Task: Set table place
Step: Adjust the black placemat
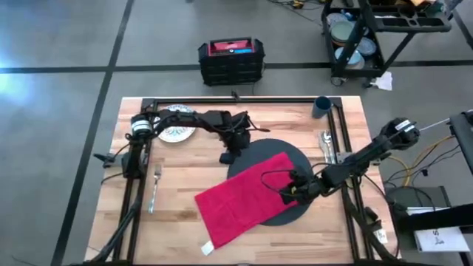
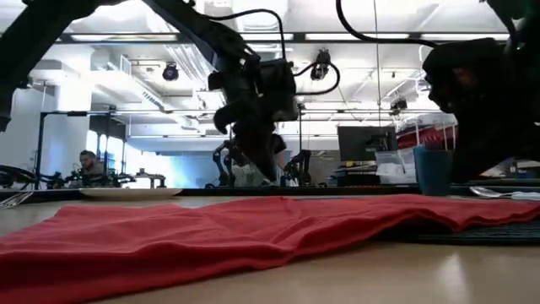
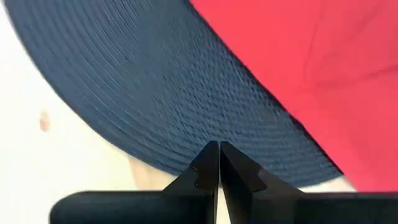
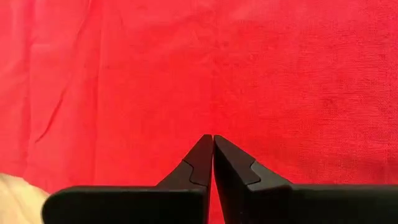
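Napkin (image 1: pixel 247 201), red cloth, lies spread and slightly rumpled across the round dark grey mat (image 1: pixel 279 151), with its lower-left part running off the mat onto the bare planks of the table (image 1: pixel 185 222). A small white tag shows at the napkin's lower corner, near the front edge of the table.

Right gripper (image 1: pixel 290 193) sits over the right part of the napkin, above the mat. In the right wrist view its fingers (image 4: pixel 202 163) are pressed together tip to tip with no gap, and red cloth fills most of the background, with a patch of bare wood at the lower left corner; nothing is held between them. Whether the tips touch the cloth cannot be told.

Left gripper (image 1: pixel 228 157) hangs at the upper-left rim of the mat, off the napkin's upper-left edge. Its fingers (image 3: pixel 208 168) are likewise closed against each other and hold nothing; the left wrist view shows the woven mat (image 3: pixel 155 87) and the napkin edge (image 3: pixel 323 68) ahead of them.

Plate (image 1: pixel 177 124), white with a coloured pattern, rests at the far left of the table, partly under the left arm. Fork (image 1: pixel 155 186) lies on the left side, well apart from the mat. Blue cup (image 1: pixel 322 107) stands at the far right corner. Further cutlery (image 1: pixel 327 145) lies just right of the mat. In the low view the cup (image 2: pixel 432 171) stands upright behind the napkin (image 2: pixel 211 228).
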Motion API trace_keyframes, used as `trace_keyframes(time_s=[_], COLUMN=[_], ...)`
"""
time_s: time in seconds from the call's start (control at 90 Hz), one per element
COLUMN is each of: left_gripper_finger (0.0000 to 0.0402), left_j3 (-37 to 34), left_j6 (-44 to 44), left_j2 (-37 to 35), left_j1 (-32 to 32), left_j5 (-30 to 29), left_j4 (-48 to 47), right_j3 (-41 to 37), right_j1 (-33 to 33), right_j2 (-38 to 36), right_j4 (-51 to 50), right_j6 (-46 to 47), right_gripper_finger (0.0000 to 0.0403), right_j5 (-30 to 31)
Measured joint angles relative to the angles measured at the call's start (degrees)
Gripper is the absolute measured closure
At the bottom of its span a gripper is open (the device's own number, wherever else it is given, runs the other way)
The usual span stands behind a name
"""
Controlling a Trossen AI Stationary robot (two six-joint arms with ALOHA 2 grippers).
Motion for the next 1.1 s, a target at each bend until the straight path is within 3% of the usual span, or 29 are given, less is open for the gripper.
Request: trace_keyframes(time_s=[0.633, 1.1], left_gripper_finger=[0.0402, 0.0401], left_j3=[-2.2, -6.3], left_j6=[1.3, -3.7], left_j2=[3.6, 3.0], left_j1=[0.0, -2.1], left_j5=[0.9, 8.6], left_j4=[-3.7, -6.9], right_j3=[-0.7, -2.5], right_j1=[0.0, -4.6], right_j2=[0.0, 0.0], right_j4=[-3.6, -2.8], right_j6=[1.1, -1.2], right_gripper_finger=[0.0403, 0.0403], right_j5=[-1.2, -2.5])
